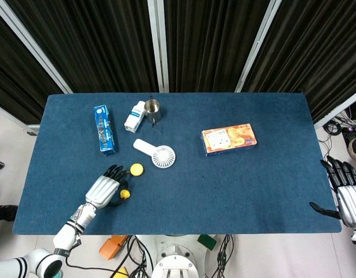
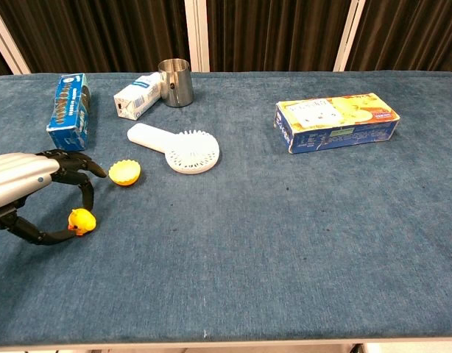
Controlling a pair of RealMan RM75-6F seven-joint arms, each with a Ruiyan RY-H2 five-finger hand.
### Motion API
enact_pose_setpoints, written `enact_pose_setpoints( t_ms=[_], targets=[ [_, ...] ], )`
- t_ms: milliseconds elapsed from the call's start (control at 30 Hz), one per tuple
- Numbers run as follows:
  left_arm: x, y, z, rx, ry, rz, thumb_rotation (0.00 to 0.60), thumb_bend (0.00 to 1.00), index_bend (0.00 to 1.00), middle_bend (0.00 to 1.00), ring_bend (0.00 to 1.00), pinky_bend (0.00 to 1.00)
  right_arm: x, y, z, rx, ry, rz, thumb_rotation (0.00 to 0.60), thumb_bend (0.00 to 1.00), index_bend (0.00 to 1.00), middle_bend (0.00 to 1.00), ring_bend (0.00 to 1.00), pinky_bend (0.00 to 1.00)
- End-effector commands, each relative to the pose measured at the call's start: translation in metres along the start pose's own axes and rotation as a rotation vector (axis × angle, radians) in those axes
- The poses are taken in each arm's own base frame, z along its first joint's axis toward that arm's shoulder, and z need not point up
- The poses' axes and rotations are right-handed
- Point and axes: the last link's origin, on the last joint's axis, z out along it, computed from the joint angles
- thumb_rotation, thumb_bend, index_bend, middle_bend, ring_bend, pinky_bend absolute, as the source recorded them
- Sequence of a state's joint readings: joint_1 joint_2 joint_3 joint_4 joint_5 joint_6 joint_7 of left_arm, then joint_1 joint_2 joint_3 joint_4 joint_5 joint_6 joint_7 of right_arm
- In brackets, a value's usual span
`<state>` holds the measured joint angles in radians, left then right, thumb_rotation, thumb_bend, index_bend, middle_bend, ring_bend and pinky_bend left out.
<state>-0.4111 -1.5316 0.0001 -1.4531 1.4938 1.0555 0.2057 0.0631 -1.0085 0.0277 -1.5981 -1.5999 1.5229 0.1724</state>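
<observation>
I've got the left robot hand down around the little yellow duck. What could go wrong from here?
The left robot hand arches over the yellow duck, its thumb at the duck's side; the small, round toy may squirt out as the fingers close. The yellow cap lies just past the fingertips and could get knocked. The duck sits well in from the table's front edge, though, so a slip is unlikely to push it off.

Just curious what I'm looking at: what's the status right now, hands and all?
Left hand open, fingers curved around the yellow duck, thumb tip at it. Right hand open, off the table edge. Yellow cup sits close beside the duck.
</observation>
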Motion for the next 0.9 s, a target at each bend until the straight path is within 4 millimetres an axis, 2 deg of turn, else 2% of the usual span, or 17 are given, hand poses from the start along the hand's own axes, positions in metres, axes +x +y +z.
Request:
enact_pose_setpoints(
  t_ms=[33, 167, 333, 467, 667, 900],
  targets=[
    [0.001, 0.000, 0.002, 0.003, 0.010, 0.001, 0.600, 0.35, 0.51, 0.15, 0.04, 0.00, 0.000, 0.000, 0.000, 0.000, 0.000, 0.000, 0.600, 0.14, 0.00, 0.01, 0.00, 0.03],
    [0.007, 0.000, 0.004, 0.006, 0.041, -0.019, 0.600, 0.38, 0.55, 0.16, 0.04, 0.00, 0.000, 0.000, 0.000, 0.001, 0.001, 0.000, 0.600, 0.14, 0.00, 0.01, 0.00, 0.04],
    [0.025, 0.002, 0.013, -0.006, 0.086, -0.044, 0.600, 0.38, 0.55, 0.16, 0.04, 0.00, 0.000, -0.001, 0.001, 0.003, 0.002, -0.001, 0.600, 0.14, 0.00, 0.01, 0.00, 0.03],
    [0.040, 0.011, 0.034, -0.030, 0.105, -0.055, 0.600, 0.38, 0.55, 0.16, 0.04, 0.00, 0.000, -0.002, 0.001, 0.009, 0.002, -0.001, 0.600, 0.14, 0.00, 0.01, 0.00, 0.03],
    [0.050, 0.021, 0.065, -0.028, 0.074, -0.054, 0.600, 0.38, 0.55, 0.16, 0.04, 0.00, -0.001, -0.001, 0.000, 0.000, 0.001, 0.001, 0.600, 0.14, 0.00, 0.01, 0.00, 0.03],
    [0.053, 0.019, 0.080, 0.014, 0.047, -0.040, 0.600, 0.37, 0.53, 0.16, 0.03, 0.00, -0.002, 0.002, -0.001, -0.009, 0.000, 0.005, 0.600, 0.14, 0.00, 0.01, 0.00, 0.03]
  ],
)
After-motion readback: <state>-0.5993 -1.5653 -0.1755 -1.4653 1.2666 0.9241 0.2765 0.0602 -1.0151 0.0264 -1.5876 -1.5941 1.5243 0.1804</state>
